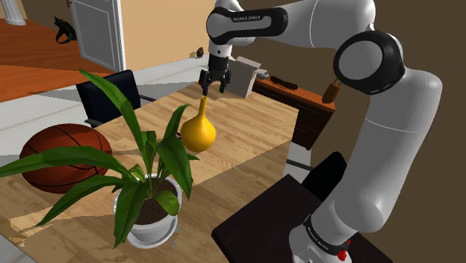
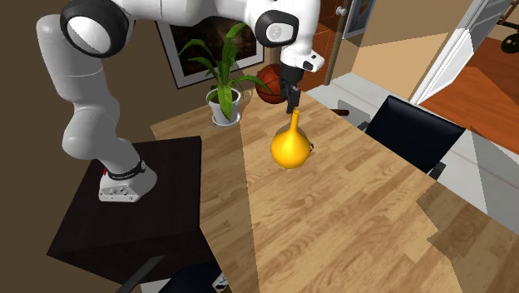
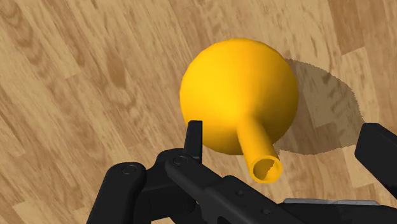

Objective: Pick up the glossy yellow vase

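Observation:
The glossy yellow vase (image 1: 198, 131) stands upright on the wooden table (image 1: 254, 142), round-bellied with a thin neck. My black gripper (image 1: 213, 86) hangs right above it, open, fingertips level with the top of the neck. From the second exterior view, the gripper (image 2: 293, 103) sits over the vase (image 2: 290, 148) in the same way. In the wrist view the vase (image 3: 238, 95) has its neck mouth between the two fingers (image 3: 194, 135), which stand well apart and do not touch it; the gripper (image 3: 284, 139) holds nothing.
A potted plant (image 1: 149, 202) with long leaves stands at the table's near end, a basketball (image 1: 63, 155) beside it. A black chair (image 1: 112, 97) is at the far side, a dark sideboard (image 1: 299, 104) behind. My dark stand (image 1: 284, 231) borders the table.

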You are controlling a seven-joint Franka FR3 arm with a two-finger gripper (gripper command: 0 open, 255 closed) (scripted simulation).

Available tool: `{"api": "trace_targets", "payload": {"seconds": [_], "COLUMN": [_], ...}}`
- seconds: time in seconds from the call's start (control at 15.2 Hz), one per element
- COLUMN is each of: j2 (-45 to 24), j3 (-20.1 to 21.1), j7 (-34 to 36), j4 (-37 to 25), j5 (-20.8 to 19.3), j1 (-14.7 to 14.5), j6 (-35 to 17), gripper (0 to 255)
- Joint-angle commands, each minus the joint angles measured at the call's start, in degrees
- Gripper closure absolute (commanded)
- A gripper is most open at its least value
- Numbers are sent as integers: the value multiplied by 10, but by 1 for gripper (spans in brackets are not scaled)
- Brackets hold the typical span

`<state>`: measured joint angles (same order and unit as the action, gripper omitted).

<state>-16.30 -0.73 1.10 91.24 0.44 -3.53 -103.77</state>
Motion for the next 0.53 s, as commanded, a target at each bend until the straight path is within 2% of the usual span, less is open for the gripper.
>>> {"api": "trace_targets", "payload": {"seconds": [0.0, 0.13, 0.46], "j2": [-53, -103, -108], "j3": [1, 2, 2], "j7": [3, 5, 5], "j4": [-59, -119, -89], "j5": [0, -1, -1], "j1": [-2, -3, -3], "j6": [10, 22, -14], "gripper": [0, 0, 0]}}
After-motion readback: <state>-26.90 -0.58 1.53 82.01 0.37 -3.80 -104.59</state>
